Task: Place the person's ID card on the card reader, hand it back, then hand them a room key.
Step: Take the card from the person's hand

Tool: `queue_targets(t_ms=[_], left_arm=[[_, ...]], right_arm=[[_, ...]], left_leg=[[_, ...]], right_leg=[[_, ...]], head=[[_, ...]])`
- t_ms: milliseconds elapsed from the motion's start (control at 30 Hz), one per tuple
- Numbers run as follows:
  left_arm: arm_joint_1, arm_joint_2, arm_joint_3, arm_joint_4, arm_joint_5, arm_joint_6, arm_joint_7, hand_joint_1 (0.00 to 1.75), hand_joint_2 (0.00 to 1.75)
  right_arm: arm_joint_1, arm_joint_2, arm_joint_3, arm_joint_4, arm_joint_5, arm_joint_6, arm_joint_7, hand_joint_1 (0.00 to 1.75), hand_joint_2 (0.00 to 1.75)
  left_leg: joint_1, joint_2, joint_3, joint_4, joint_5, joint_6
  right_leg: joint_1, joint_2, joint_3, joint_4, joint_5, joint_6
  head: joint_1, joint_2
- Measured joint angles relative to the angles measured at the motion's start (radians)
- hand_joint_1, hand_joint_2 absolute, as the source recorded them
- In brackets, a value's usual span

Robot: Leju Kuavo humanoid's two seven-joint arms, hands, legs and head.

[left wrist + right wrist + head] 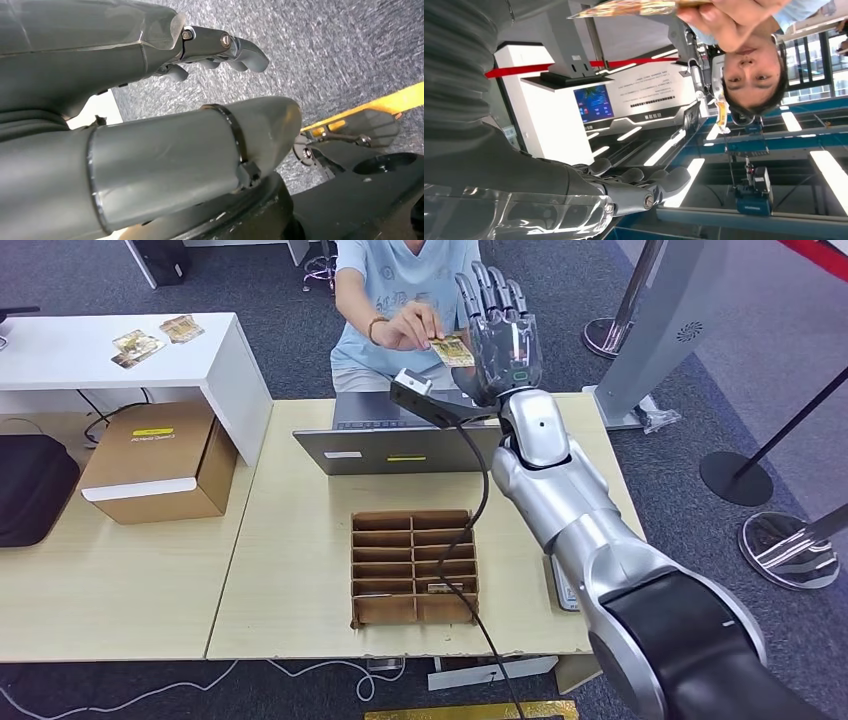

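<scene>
Right robot hand: raised above the far edge of the worktop, fingers upright and spread, holding nothing; its palm faced the person.
Card: pinched in the person's hand, just beside the right robot hand on its left; contact between card and robot fingers could not be told. In the right wrist view the card sat at the frame edge under the person's fingers, apart from the robot fingers.
Person: seated behind the worktop in a light blue shirt, a band on the wrist, arm held out toward the robot.
Left robot hand: hung over grey carpet, fingers extended, nothing in them.
Laptop: grey, open on the far side of the worktop, its lid back toward the robot.
Divider tray: brown cardboard, in rows of compartments, mid-worktop in front of the laptop; a small card-like item lay in a near right compartment.
Reader: a small flat device at the right worktop edge, largely hidden by the right arm.
Box: cardboard, on the left worktop beside a white desk.
Spare cards: two lay on the white desk.
Cable: black, ran from the wrist across the tray to the near edge.
</scene>
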Motion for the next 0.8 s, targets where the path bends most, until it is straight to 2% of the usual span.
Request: queue_targets(t_ms=[100, 133, 167, 233, 267, 300, 633, 800], left_arm=[[0.000, 0.000, 0.001, 0.000, 0.000, -0.005, 0.003, 0.00, 0.00], [0.000, 0.000, 0.001, 0.000, 0.000, -0.006, 0.005, 0.00, 0.00], [-0.001, 0.000, 0.001, 0.000, 0.000, -0.008, 0.009, 0.00, 0.00], [-0.001, 0.000, 0.001, 0.000, -0.001, -0.012, 0.014, 0.00, 0.00], [-0.001, 0.000, 0.001, 0.000, -0.002, -0.014, 0.016, 0.00, 0.00], [-0.001, 0.000, 0.001, 0.000, -0.002, -0.015, 0.017, 0.00, 0.00], [-0.001, 0.000, 0.002, 0.000, 0.002, -0.015, 0.017, 0.00, 0.00], [0.000, 0.000, 0.015, 0.000, 0.011, -0.003, 0.031, 0.00, 0.00]], right_arm=[[-0.014, 0.010, 0.000, 0.015, 0.011, -0.005, 0.007, 0.02, 1.75], [-0.018, 0.012, 0.000, 0.019, 0.011, -0.005, 0.008, 0.17, 1.75], [-0.021, 0.014, 0.000, 0.022, 0.012, -0.006, 0.009, 0.51, 1.75], [-0.026, 0.016, 0.000, 0.028, 0.012, -0.009, 0.010, 1.34, 1.75], [-0.027, 0.017, 0.000, 0.031, 0.012, -0.011, 0.010, 1.61, 1.75], [-0.028, 0.017, 0.000, 0.032, 0.012, -0.013, 0.010, 1.71, 1.75], [-0.028, 0.017, 0.000, 0.041, 0.011, -0.029, 0.009, 1.75, 1.75], [-0.029, 0.016, -0.008, 0.046, -0.010, -0.048, -0.033, 1.75, 1.75]], left_leg=[[0.000, 0.000, 0.000, 0.000, 0.000, 0.000], [0.000, 0.000, 0.000, 0.000, 0.000, 0.000], [0.000, 0.000, 0.000, 0.000, 0.000, 0.000], [0.000, 0.000, 0.000, 0.000, 0.000, 0.000], [0.000, 0.000, 0.000, 0.000, 0.000, 0.000], [0.000, 0.000, 0.000, 0.000, 0.000, 0.000], [0.000, 0.000, 0.000, 0.000, 0.000, 0.000], [0.000, 0.000, 0.000, 0.000, 0.000, 0.000]], right_leg=[[0.000, 0.000, 0.000, 0.000, 0.000, 0.000], [0.000, 0.000, 0.000, 0.000, 0.000, 0.000], [0.000, 0.000, 0.000, 0.000, 0.000, 0.000], [0.000, 0.000, 0.000, 0.000, 0.000, 0.000], [0.000, 0.000, 0.000, 0.000, 0.000, 0.000], [0.000, 0.000, 0.000, 0.000, 0.000, 0.000], [0.000, 0.000, 0.000, 0.000, 0.000, 0.000], [0.000, 0.000, 0.000, 0.000, 0.000, 0.000]], head=[[0.000, 0.000], [0.000, 0.000], [0.000, 0.000], [0.000, 0.000], [0.000, 0.000], [0.000, 0.000], [0.000, 0.000], [0.000, 0.000]])
